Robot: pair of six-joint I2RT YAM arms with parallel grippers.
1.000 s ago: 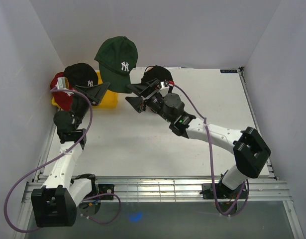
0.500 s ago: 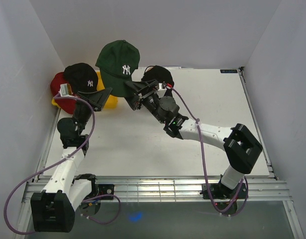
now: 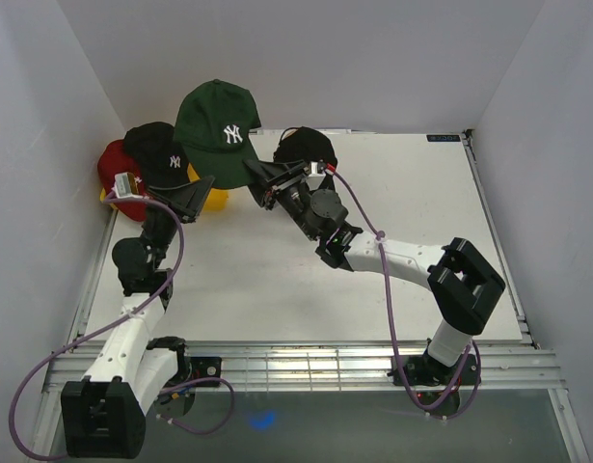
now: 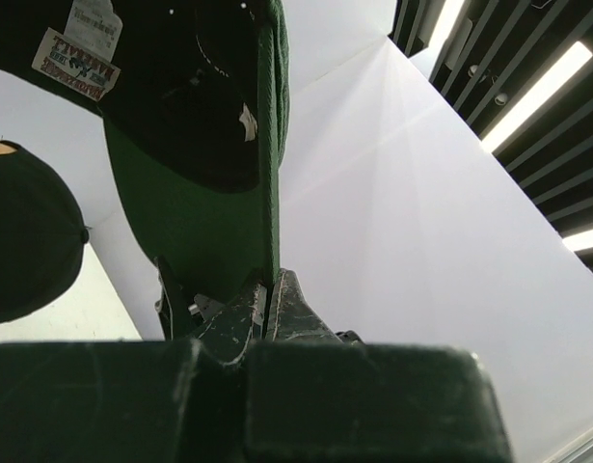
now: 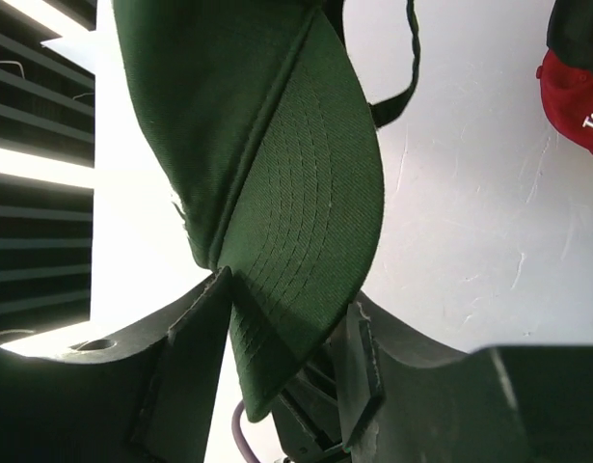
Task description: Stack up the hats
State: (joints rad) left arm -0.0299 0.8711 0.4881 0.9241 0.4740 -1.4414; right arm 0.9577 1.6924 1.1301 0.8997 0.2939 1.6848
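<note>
White table (image 3: 277, 280), white walls on three sides, both arms reaching to the far-left corner

green cap (image 3: 214, 121) is up in the air between the two grippers, crown up, white logo facing the overhead camera, brim pointing down toward the table. It hangs just right of the stacked pile and touches nothing else as far as I can see

left gripper (image 3: 198, 188): fingers closed tight on the cap's lower edge. The wrist cam shows the fabric edge (image 4: 269, 193) running straight down into the pinch, with the dark inside of the cap and its label above

right gripper (image 3: 260, 183): jaws straddle the brim (image 5: 306, 222), one finger (image 5: 195, 338) on each side. Both look to be against the brim, but I can't tell if it's actually clamped or just bracketing it

other hats:
- black cap (image 3: 156, 149) sits on top of the red cap (image 3: 111, 166) at the far-left edge, just beside the left gripper
- yellow tray (image 3: 215, 200) is under or next to that pile, mostly hidden
- second black cap (image 3: 306, 145) lies on the table right behind the right gripper, apart from the pile
</note>
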